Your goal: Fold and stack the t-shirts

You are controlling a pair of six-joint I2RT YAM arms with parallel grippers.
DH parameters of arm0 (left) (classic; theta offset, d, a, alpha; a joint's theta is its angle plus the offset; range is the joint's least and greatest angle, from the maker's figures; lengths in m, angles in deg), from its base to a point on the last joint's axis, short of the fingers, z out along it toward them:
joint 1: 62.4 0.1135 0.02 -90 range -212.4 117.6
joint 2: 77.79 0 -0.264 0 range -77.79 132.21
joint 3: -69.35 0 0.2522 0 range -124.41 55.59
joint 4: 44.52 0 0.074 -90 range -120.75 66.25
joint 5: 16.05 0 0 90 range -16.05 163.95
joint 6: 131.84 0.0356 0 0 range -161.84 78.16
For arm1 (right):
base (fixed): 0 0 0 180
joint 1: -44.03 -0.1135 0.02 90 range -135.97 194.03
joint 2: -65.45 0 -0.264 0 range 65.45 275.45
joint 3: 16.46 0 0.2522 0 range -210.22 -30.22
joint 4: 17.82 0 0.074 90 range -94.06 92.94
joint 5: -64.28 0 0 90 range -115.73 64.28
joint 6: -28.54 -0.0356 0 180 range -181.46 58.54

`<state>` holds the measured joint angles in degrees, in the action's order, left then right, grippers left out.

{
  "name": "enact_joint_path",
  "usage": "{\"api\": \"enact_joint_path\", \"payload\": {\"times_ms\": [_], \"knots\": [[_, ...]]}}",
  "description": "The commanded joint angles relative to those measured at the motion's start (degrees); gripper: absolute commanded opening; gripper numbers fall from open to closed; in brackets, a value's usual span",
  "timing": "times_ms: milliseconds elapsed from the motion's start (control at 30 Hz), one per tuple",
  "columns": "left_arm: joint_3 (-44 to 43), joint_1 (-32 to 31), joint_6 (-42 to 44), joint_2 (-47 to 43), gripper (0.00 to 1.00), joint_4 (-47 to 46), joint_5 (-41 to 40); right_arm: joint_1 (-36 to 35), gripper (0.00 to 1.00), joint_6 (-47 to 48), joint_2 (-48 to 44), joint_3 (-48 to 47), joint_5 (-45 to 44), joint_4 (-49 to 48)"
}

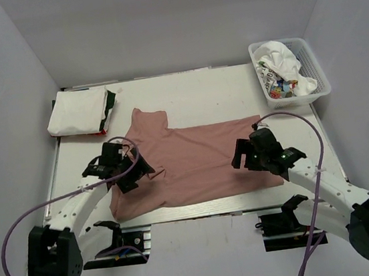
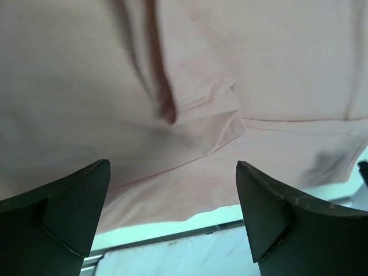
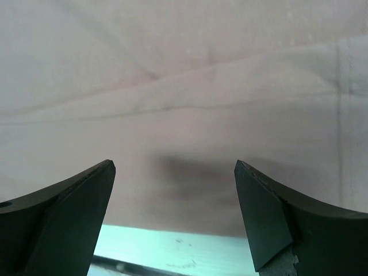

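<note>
Dusty-pink t-shirt (image 1: 194, 160) lies spread across the middle of the table (image 1: 192, 86), one flap sticking out toward the far side. We note the left fingers (image 2: 63, 207) set apart, close over its wrinkled left part. The right fingers (image 3: 63, 213) are likewise apart over its right edge, with nothing held in either pair. Folded white t-shirts (image 1: 79, 110) sit stacked at the far-left corner. Far right, a crumpled white printed t-shirt (image 1: 283, 65) lies in the lattice basket (image 1: 316, 68).

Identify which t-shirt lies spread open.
The dusty-pink cloth t-shirt at centre; the far-left white t-shirt is folded, the printed white t-shirt is bundled in the white lattice basket.
</note>
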<state>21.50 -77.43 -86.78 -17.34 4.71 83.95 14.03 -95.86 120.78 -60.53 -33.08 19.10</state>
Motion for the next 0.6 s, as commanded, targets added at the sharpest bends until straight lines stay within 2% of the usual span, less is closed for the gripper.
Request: {"api": "enact_joint_path", "payload": {"times_ms": [0, 200, 333, 500, 567], "knots": [[0.0, -1.9, -0.5, 6.7, 1.0, -8.4, 5.4, -0.1, 0.9, -1.8, 1.6, -0.7, 0.3, -6.3], [-7.7, -5.5, 1.8, 21.5, 1.0, -15.4, 6.1, 0.0, 0.9, -1.8, 5.8, -5.3, -2.7, -5.9], [-17.4, -6.1, 3.6, 29.0, 1.0, -19.9, 5.3, 0.0, 0.9, -1.7, 7.9, -6.7, -5.9, -6.5], [-30.6, -4.7, 6.4, 40.3, 1.0, -18.4, 2.7, 0.6, 0.9, -2.3, 11.9, -10.8, -13.3, -5.7], [-39.9, -4.7, 8.2, 43.9, 1.0, -12.8, 0.0, 1.0, 0.9, -2.3, 14.5, -12.7, -13.8, -5.0]]}}
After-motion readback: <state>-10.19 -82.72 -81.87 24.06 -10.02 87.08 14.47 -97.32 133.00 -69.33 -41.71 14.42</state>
